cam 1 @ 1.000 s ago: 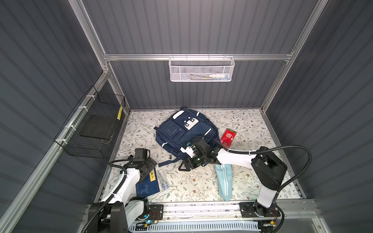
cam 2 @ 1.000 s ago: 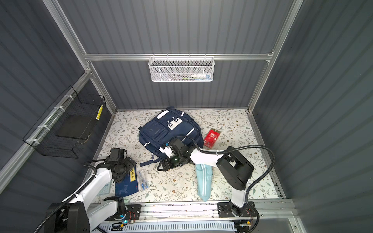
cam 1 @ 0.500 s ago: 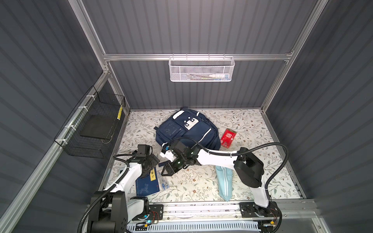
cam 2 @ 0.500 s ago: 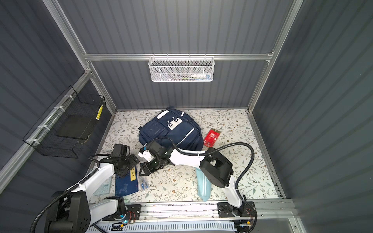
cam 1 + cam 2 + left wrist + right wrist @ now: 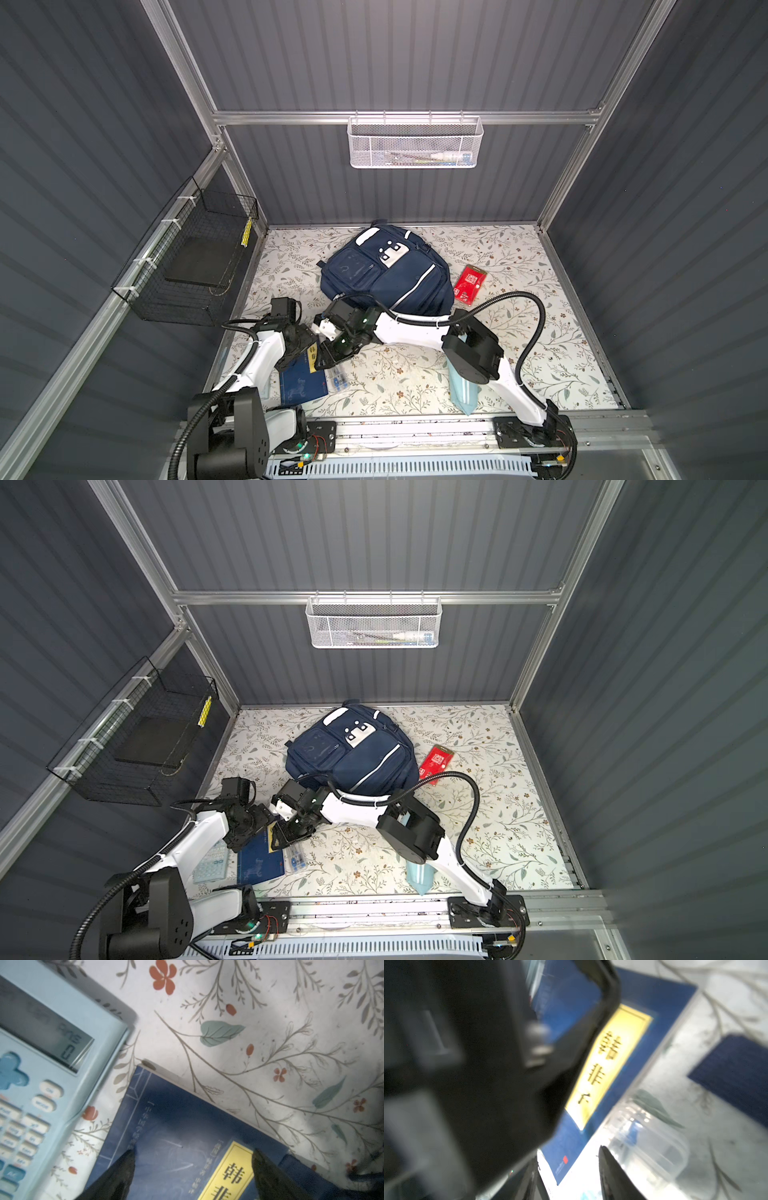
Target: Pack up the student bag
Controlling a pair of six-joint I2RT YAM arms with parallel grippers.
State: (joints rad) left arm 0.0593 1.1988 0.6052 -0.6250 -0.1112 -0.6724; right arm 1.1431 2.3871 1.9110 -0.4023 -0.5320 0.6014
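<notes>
While both top views show the navy backpack (image 5: 386,276) lying flat at the back of the counter (image 5: 519,340), only the left wrist view shows the left gripper (image 5: 193,1156) spread wide over a blue book (image 5: 176,1122) beside a light-blue calculator (image 5: 41,1084). The right wrist view has the right gripper (image 5: 568,1153) half-open, empty, beside a clear case (image 5: 654,1147).

White links (image 5: 409,330), black joints (image 5: 473,353), corrugated black cables (image 5: 539,311), left claw (image 5: 193,1150) with tapered black fingers (image 5: 122,1167)

Floral tabletop (image 5: 519,332), student bag (image 5: 386,274), blue book (image 5: 301,384), calculator (image 5: 210,864)
</notes>
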